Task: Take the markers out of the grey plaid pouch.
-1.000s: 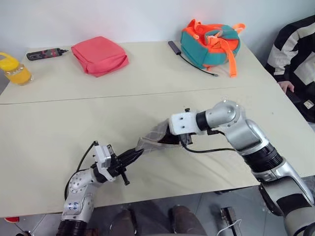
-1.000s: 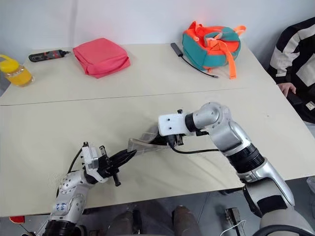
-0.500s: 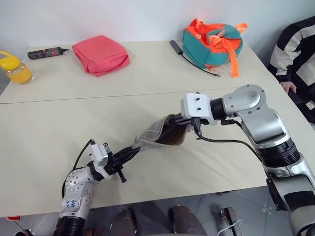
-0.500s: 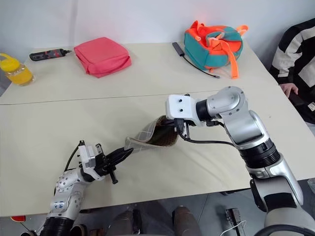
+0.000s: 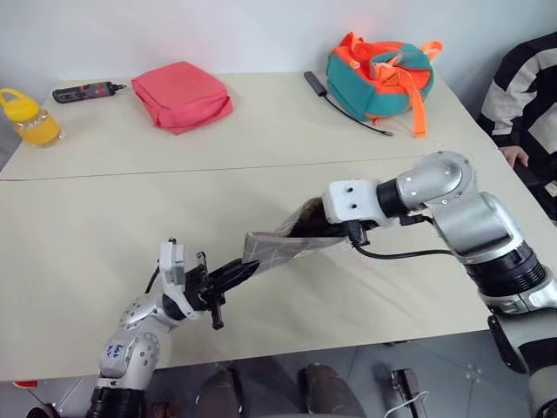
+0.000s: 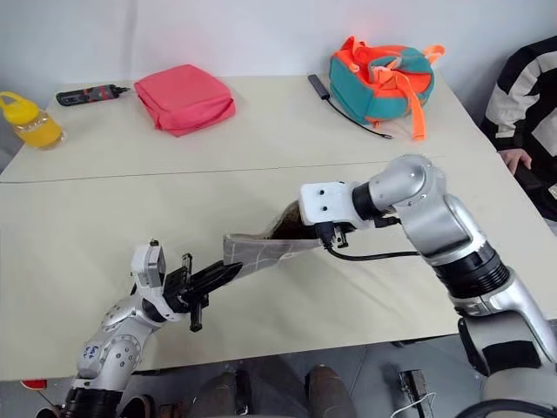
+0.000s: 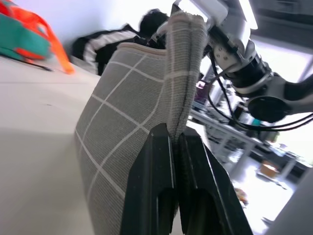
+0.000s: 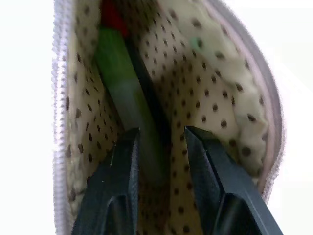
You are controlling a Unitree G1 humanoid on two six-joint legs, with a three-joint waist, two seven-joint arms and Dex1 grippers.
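Right end effector (image 8: 159,161) sits inside the open mouth of the flat grey plaid fabric pouch with thin white grid lines (image 5: 283,245), its two black fingers (image 8: 122,166) parted around the near end of a slim green marker (image 8: 124,98), not visibly pinching it. The marker's long axis runs straight ahead of those fingers, deeper into the spotted cream lining (image 8: 215,83), with a dark stick lying against it and a red end (image 8: 113,14) showing at the far end. Left end effector (image 7: 176,142) is clenched on the pouch's other end, a fold of the grey fabric pinched between its black fingers (image 7: 154,171). In the head views the pouch hangs stretched between the two arms above the pale beige worktop (image 5: 104,218), its length running from the left end effector low at the front up to the right one at the raised mouth. Since the markers lie lengthwise along the pouch, the likely next move is for the right fingers, the nearer pair, to close on the green marker and draw it back out along that same line while the left keeps the fabric taut; a slack pouch could let the markers slide away from the mouth.
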